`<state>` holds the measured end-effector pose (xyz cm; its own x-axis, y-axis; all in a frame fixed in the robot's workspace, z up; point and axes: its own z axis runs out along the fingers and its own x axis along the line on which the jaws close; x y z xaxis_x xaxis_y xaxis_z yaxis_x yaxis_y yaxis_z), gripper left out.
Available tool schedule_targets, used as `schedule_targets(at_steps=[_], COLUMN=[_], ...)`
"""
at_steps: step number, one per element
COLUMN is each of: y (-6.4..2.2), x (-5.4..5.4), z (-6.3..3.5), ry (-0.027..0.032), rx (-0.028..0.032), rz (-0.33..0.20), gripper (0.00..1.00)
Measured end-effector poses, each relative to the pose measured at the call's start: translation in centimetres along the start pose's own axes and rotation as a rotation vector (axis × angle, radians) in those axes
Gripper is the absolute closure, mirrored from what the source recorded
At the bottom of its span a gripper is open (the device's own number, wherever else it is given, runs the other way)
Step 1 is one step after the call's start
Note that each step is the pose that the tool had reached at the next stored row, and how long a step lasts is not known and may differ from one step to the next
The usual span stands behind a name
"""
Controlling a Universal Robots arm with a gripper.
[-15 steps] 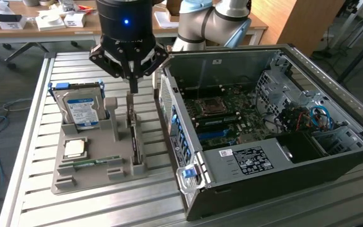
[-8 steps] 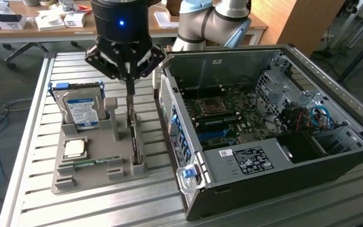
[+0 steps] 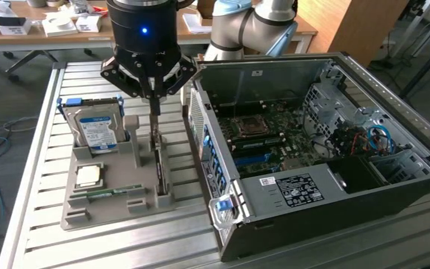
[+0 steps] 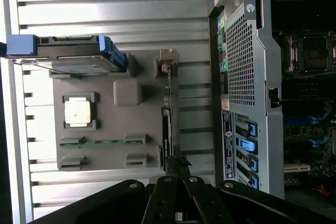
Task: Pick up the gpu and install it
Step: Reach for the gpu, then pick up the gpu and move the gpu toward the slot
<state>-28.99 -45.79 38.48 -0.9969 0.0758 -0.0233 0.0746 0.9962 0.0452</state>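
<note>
The gpu (image 3: 159, 168) stands on its edge in a slot of the grey holder (image 3: 118, 202), on the side nearest the computer case (image 3: 312, 185). Its thin dark edge (image 4: 167, 119) runs along the holder, with a pale metal end piece (image 4: 167, 59) at the far end. My gripper (image 3: 154, 96) hangs above the near part of the card with its fingers shut and nothing between them. In the wrist view the fingertips (image 4: 176, 165) meet over the card's near end, well above it. The case lies open with its motherboard (image 3: 263, 137) exposed.
The holder also carries a silver blue-labelled hard drive (image 3: 96, 129) in a blue frame, a square processor (image 3: 88, 175) and a slim green memory stick (image 3: 114, 192). The case wall (image 4: 247, 93) stands close beside the gpu slot. Everything rests on a slatted metal table (image 3: 43, 168).
</note>
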Motion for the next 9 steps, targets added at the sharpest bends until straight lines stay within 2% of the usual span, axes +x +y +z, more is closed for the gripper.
schedule_targets(at_steps=[9], y=[-0.01], x=[0.00], z=[0.00], ry=[0.0000], rx=[0.0000], rz=[0.000], gripper=[0.89])
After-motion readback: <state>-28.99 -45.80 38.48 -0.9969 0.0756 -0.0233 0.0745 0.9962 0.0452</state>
